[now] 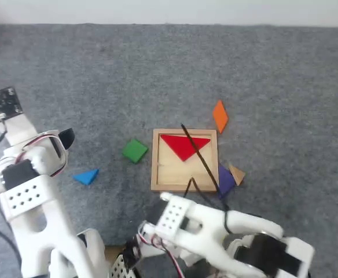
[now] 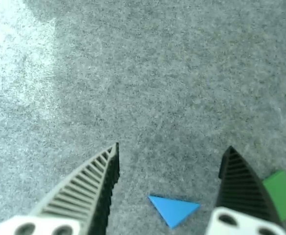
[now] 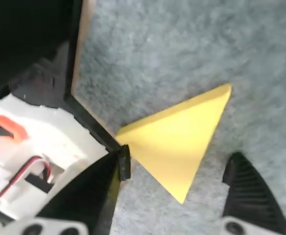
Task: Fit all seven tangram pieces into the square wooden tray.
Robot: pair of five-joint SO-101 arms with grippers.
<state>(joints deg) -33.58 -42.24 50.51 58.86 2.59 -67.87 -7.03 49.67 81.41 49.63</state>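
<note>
The square wooden tray point(image 1: 172, 174) lies mid-table with a red triangle point(image 1: 184, 145) in its far half. Around it lie an orange parallelogram point(image 1: 220, 116), a green square point(image 1: 135, 150), a blue triangle point(image 1: 87, 176), and a purple triangle point(image 1: 226, 180) beside a tan triangle point(image 1: 237, 174). My left gripper point(image 2: 172, 148) hangs open over the carpet, with the blue triangle point(image 2: 173, 209) between its fingers' bases and the green square point(image 2: 282, 193) beside one finger. My right gripper point(image 3: 181, 164) is open astride a yellow triangle point(image 3: 177, 142), one fingertip touching its corner.
Grey carpet covers the table. A black cable point(image 1: 199, 157) runs across the tray from the right arm point(image 1: 215, 231) at the near edge. The left arm's body point(image 1: 30, 197) stands at the near left. A wooden edge point(image 3: 86, 29) shows beside the yellow triangle.
</note>
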